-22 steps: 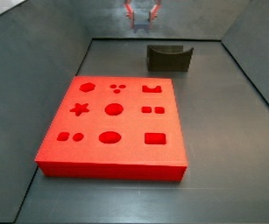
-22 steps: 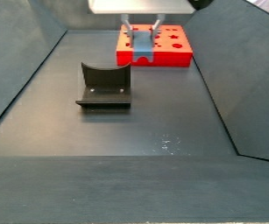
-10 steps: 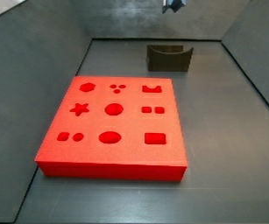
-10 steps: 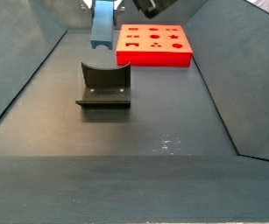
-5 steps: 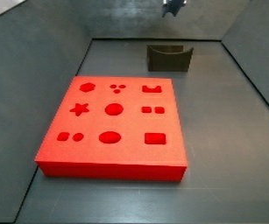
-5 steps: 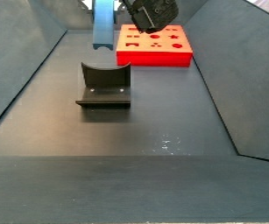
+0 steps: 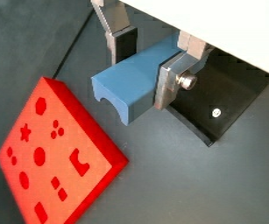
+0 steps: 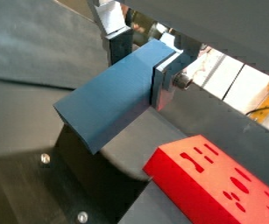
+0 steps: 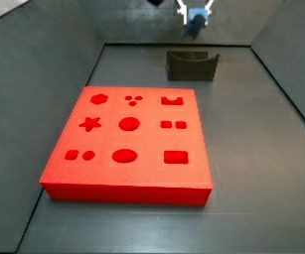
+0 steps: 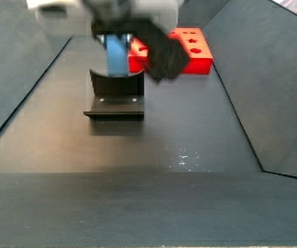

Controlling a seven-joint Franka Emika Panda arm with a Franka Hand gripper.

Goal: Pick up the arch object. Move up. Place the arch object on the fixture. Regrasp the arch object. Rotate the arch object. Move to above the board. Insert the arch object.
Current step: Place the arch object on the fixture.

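Note:
My gripper [image 7: 146, 63] is shut on the arch object [image 7: 127, 86], a grey-blue block with an arched notch in its end. Both wrist views show it clamped between the silver fingers [image 8: 164, 80]. In a side view the gripper [image 10: 117, 44] holds the arch object [image 10: 116, 58] tilted, directly over the scooped top of the dark fixture [image 10: 114, 97]; I cannot tell whether they touch. In a side view the gripper [image 9: 195, 14] hangs above the fixture [image 9: 192, 65]. The red board [image 9: 128, 139] lies apart from them on the floor.
The dark floor is enclosed by sloping grey walls [image 9: 36, 40]. The board also shows in both wrist views [image 7: 49, 149] [image 8: 218, 179], and the fixture lies under the held piece [image 7: 224, 101] [image 8: 84, 175].
My gripper has moved across with the arch object, from near the back wall to just over the fixture's top. The board and fixture have not moved.

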